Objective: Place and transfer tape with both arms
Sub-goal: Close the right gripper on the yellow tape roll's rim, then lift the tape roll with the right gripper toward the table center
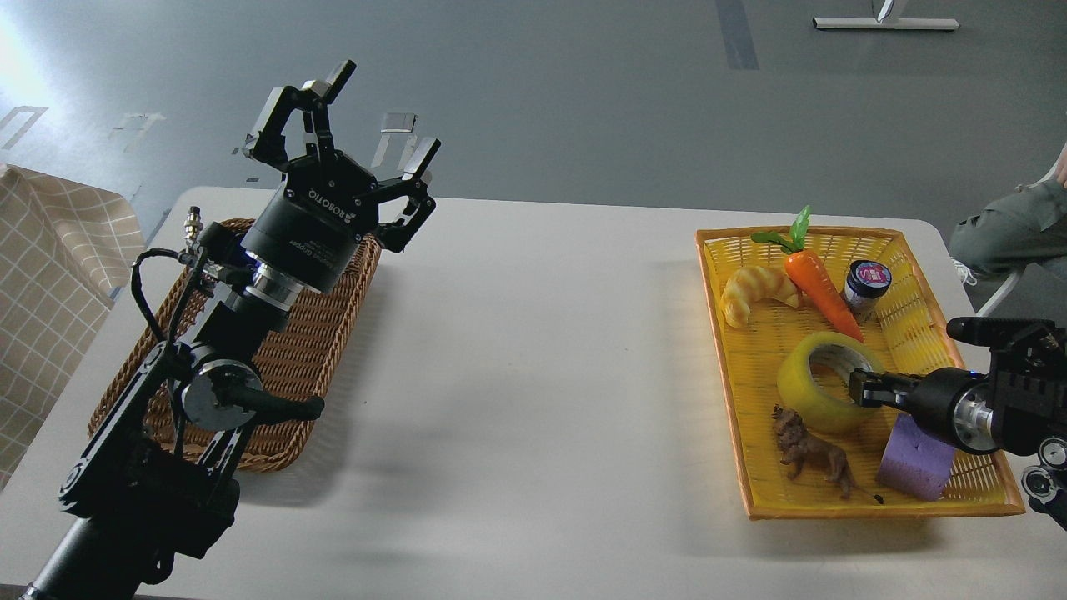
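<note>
The tape point(802, 390), a yellow roll with a whitish core, lies in the yellow tray point(715, 333) at the right of the table. My right gripper point(864, 388) comes in from the right and its tip is at the roll's right rim. It is dark and seen roughly side-on, and I cannot tell whether its fingers hold the roll. My left gripper point(382, 117) is open and empty, fingers spread wide. It is raised above the far end of the brown wicker basket point(308, 350) at the left.
The tray also holds a toy carrot point(821, 287), a croissant point(757, 292), a small dark jar point(867, 283), a toy lion point(813, 454) and a purple block point(914, 462). A seated person point(1009, 233) is at the far right. A checked cloth point(50, 250) is at the left.
</note>
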Controlling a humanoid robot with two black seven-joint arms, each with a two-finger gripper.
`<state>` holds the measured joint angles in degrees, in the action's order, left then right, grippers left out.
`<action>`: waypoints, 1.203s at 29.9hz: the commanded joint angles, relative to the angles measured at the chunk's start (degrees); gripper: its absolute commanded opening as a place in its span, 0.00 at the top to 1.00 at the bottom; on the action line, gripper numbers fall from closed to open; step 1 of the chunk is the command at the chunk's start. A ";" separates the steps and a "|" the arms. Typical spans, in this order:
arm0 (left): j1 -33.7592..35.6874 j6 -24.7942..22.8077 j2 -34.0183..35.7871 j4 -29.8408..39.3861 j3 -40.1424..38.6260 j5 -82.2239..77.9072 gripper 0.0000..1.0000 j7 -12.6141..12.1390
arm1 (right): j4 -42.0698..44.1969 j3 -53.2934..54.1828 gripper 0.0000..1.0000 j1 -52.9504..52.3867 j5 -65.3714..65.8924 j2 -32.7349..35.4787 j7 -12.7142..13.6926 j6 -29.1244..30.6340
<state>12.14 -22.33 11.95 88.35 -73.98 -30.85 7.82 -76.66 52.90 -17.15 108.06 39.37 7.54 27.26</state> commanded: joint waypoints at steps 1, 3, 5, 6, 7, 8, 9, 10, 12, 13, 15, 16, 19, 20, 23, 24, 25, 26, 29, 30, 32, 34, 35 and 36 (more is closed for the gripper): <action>-0.01 -0.08 0.00 0.07 0.07 0.00 0.00 0.00 | -0.94 0.44 0.89 0.01 -0.13 0.09 0.01 -0.01; -0.01 -0.08 0.00 -0.02 0.07 0.00 0.00 0.00 | -1.38 1.06 0.89 0.01 -0.83 0.44 0.01 0.08; -0.01 -0.09 0.00 -0.02 0.07 0.00 0.00 -0.09 | -1.82 2.29 0.89 -0.08 -3.89 1.14 0.01 0.74; -0.01 -0.09 0.00 -0.02 0.07 0.00 0.00 -0.09 | -2.09 2.55 0.89 -0.08 -4.60 1.41 0.01 0.74; -0.01 -0.09 0.00 0.07 0.07 0.00 0.00 -0.09 | -2.70 3.17 0.89 -0.34 -4.96 2.45 -0.07 0.74; -0.01 -0.09 0.00 -0.02 0.07 0.00 0.00 -0.09 | -3.14 3.35 0.89 -0.61 -5.14 2.99 0.01 0.74; -0.01 -0.09 0.00 -0.02 0.07 0.00 0.00 -0.09 | -3.58 3.61 0.89 -0.96 -5.22 3.43 -0.07 0.74; -0.01 -0.09 0.00 -0.02 0.07 0.00 0.00 -0.09 | -4.80 4.13 0.90 -1.57 -5.31 4.13 -0.07 0.74; -0.01 -0.09 0.00 -0.02 0.15 0.00 0.00 -0.09 | -6.47 4.84 0.90 -3.49 -6.36 5.18 -0.07 0.74; -0.01 -0.09 0.09 -0.02 0.16 0.00 0.00 -0.17 | -7.44 4.93 0.90 -5.25 -8.54 6.15 -0.07 0.74; 0.07 -0.09 0.09 -0.02 0.16 0.00 0.00 -0.18 | -8.33 4.93 0.91 -7.45 -11.54 7.38 0.01 0.74; 0.08 -0.09 0.09 -0.02 0.16 0.00 0.00 -0.26 | -9.37 4.67 0.92 -9.81 -13.99 8.34 0.01 0.74; 0.16 0.00 0.00 -0.02 0.24 -0.09 0.00 -0.26 | -11.22 4.32 0.92 -14.83 -16.39 8.79 0.19 0.74; 0.16 0.00 -0.09 -0.02 0.24 -0.09 0.00 -0.26 | -11.40 4.31 0.92 -15.89 -16.39 8.71 0.19 0.74; 0.34 0.00 -0.35 -0.02 0.24 -0.09 0.00 -0.26 | -11.32 3.35 0.92 -20.55 -16.39 7.04 0.54 0.74; 0.34 0.00 -0.35 -0.02 0.24 -0.09 0.00 -0.26 | -11.40 1.87 0.93 -22.73 -16.30 4.69 0.72 0.74; 0.34 0.00 -0.26 -0.02 0.24 -0.09 0.00 -0.35 | -11.23 -0.24 0.95 -24.93 -16.13 2.05 0.98 0.74; 0.34 0.00 -0.18 -0.02 0.24 -0.09 0.00 -0.35 | -11.14 -1.30 0.95 -25.91 -16.04 1.24 0.98 0.74; 0.34 0.00 0.09 -0.02 0.16 -0.09 0.00 -0.26 | -10.36 -7.34 0.95 -30.73 -15.25 -1.56 1.16 0.74; 0.25 0.00 0.18 -0.02 0.07 -0.09 0.00 -0.26 | -9.65 -10.59 0.95 -33.02 -15.07 -3.32 1.16 0.74; 0.25 0.00 0.35 -0.02 -0.02 -0.09 0.00 -0.26 | -8.25 -13.69 0.95 -34.96 -14.89 -6.83 1.42 0.74; 0.25 0.00 0.35 -0.02 -0.11 -0.17 0.00 -0.26 | -7.10 -14.41 0.95 -35.41 -14.72 -8.96 1.51 0.74; 0.25 0.00 0.35 -0.02 -0.20 -0.17 0.00 -0.26 | -5.71 -14.67 0.95 -35.67 -14.37 -10.79 1.51 0.74; 0.16 0.00 0.35 -0.02 -0.28 -0.17 0.00 -0.26 | -4.39 -14.76 0.95 -35.76 -13.93 -12.37 1.68 0.74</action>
<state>12.42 -22.32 12.27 88.32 -74.07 -30.97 7.51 -83.84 39.09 -52.15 93.35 30.92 8.98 28.00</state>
